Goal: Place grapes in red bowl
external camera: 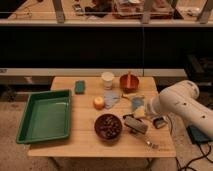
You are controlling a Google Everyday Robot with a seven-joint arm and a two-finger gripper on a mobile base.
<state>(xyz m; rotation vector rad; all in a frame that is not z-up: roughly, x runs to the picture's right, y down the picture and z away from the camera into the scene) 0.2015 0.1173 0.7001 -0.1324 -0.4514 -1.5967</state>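
Green tray at L. Grapes: 1 roundish heap in purple bowl, no clear long axis, just L of gripper. Red bowl at rear, well apart. Gripper well above table; open or closed: can't tell.

I am wearing a smooth white shell along my arm, thick and rounded like a bent tube. It is swelling into a big round joint at the top, and the curves are catching a soft sheen from the light. At the end the white is giving way to a grey, blocky housing carrying my jaws, which are hanging well above the right part of the worktop. I am making out a few small dark marks on the shell.
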